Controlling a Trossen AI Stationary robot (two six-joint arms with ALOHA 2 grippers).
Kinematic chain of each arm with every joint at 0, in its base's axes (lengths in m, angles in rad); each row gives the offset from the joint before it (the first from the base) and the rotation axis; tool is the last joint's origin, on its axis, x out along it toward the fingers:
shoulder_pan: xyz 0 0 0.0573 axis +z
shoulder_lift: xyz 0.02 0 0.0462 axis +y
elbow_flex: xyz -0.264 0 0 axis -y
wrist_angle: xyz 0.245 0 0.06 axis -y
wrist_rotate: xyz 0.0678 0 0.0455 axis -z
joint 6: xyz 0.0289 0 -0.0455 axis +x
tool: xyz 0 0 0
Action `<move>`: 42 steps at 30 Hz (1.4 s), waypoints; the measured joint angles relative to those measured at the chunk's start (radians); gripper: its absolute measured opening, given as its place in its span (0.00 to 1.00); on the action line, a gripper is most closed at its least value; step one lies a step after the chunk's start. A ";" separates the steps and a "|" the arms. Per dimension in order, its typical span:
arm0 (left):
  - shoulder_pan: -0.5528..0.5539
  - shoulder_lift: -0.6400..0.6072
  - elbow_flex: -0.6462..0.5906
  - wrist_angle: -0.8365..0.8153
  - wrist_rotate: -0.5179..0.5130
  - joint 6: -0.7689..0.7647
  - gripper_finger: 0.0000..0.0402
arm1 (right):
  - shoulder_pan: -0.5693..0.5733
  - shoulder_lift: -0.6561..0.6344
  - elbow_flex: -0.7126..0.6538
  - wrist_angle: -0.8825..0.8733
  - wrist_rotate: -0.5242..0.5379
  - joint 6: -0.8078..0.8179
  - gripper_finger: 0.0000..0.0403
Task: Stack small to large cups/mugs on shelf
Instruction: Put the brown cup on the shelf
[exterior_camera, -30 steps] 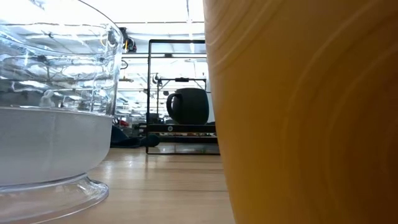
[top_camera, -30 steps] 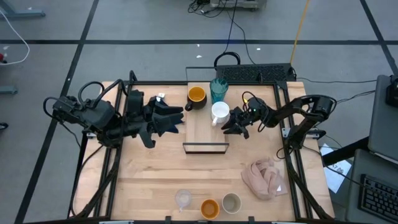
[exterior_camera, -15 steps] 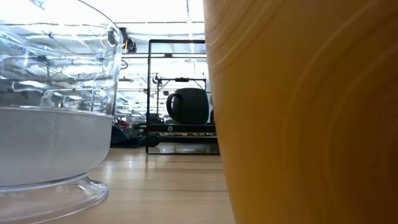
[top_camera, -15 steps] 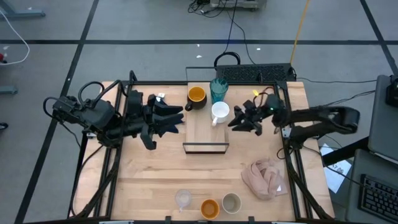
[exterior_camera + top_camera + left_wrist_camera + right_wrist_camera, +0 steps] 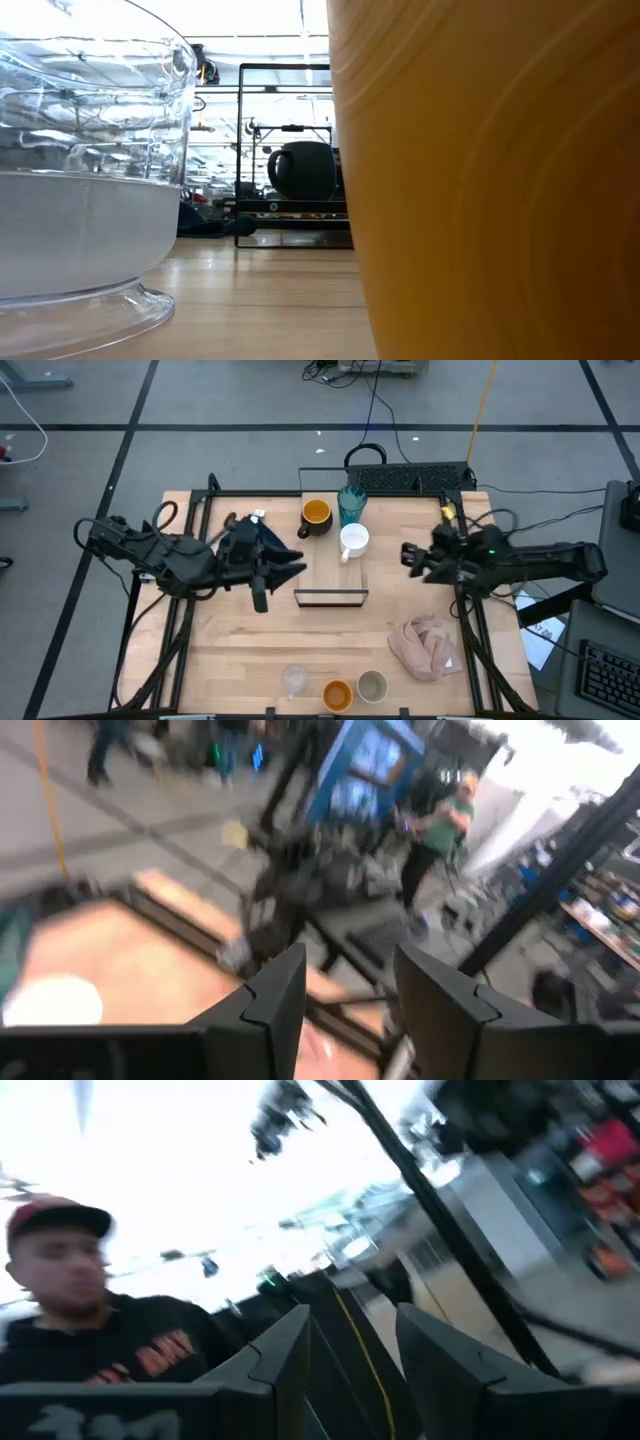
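Note:
The shelf [image 5: 331, 582] lies at the table's middle. At its far end stand the black mug with the orange inside [image 5: 316, 515], the teal ribbed tumbler [image 5: 351, 503] and the white mug [image 5: 354, 541]. The clear glass [image 5: 294, 680], the orange cup [image 5: 337, 694] and the grey-beige cup [image 5: 372, 686] stand in a row at the near edge. The glass [image 5: 90, 170] and the orange cup [image 5: 480, 180] fill the low view. My left gripper [image 5: 297, 565] is open and empty, left of the shelf. My right gripper [image 5: 407, 557] is open and empty, right of the white mug.
A pink-beige cloth [image 5: 425, 645] lies at the near right. A dark navy cloth [image 5: 266, 534] lies left of the shelf, partly under my left arm. A person [image 5: 100, 1330] shows beyond the table in the right wrist view. Bare tabletop lies between the shelf and the small cups.
My right gripper has drawn back from beside the white mug toward the table's right edge; the mug stays where it was. My left gripper has gone a little toward the shelf and the near edge, and has turned.

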 joint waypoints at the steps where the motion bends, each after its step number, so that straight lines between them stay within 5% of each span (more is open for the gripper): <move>1: 0.000 0.005 0.000 -0.030 0.025 -0.042 0.38 | 0.006 -0.023 0.010 -0.001 0.002 0.008 0.35; 12: -0.023 0.181 0.001 -0.180 0.164 -0.359 0.38 | 0.009 -0.184 0.014 -0.229 0.011 0.052 0.35; 18: -0.006 0.349 0.000 0.012 0.224 -0.677 0.38 | 0.009 -0.246 0.014 -0.188 0.041 0.075 0.35; 24: -0.015 0.465 -0.001 0.274 0.277 -0.734 0.38 | 0.008 -0.298 0.014 -0.210 0.024 0.080 0.35; 31: -0.029 0.466 -0.001 0.367 0.237 -0.704 0.38 | 0.024 -0.337 0.014 -0.390 -0.103 0.198 0.35; 34: -0.027 0.436 -0.001 0.504 0.229 -0.620 0.38 | 0.059 -0.332 0.021 -0.375 -0.073 0.178 0.35; 38: -0.026 0.387 -0.001 0.651 0.239 -0.443 0.38 | 0.101 -0.271 0.136 -0.328 -0.054 0.095 0.35; 42: -0.028 0.311 0.000 0.601 0.275 -0.322 0.38 | 0.161 -0.170 0.314 -0.554 -0.109 -0.008 0.35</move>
